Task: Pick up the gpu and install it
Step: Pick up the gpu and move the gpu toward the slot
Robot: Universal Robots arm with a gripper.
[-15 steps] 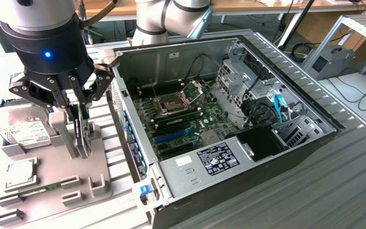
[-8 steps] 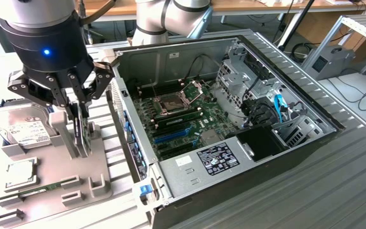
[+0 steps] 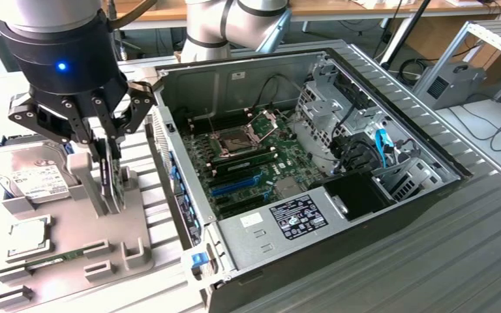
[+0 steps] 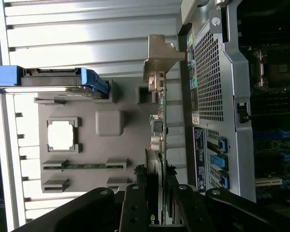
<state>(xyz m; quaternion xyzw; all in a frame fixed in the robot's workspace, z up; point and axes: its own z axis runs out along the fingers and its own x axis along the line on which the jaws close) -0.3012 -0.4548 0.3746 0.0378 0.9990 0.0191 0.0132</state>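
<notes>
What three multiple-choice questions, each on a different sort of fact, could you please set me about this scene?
1. Where is the gpu?
A) lying flat on the table
B) lifted high in the air
C) standing on edge in the grey holder

2. What colour is the carrier on the hard drive?
A) blue
B) red
C) yellow

3. How is the computer case?
A) shut with its panel on
B) open, with the motherboard exposed
C) wrapped in packaging

Answers:
1 C: the card's edge and silver bracket rise from the holder.
2 A: blue plastic frames the drive.
3 B: the board and its slots show from above.
</notes>
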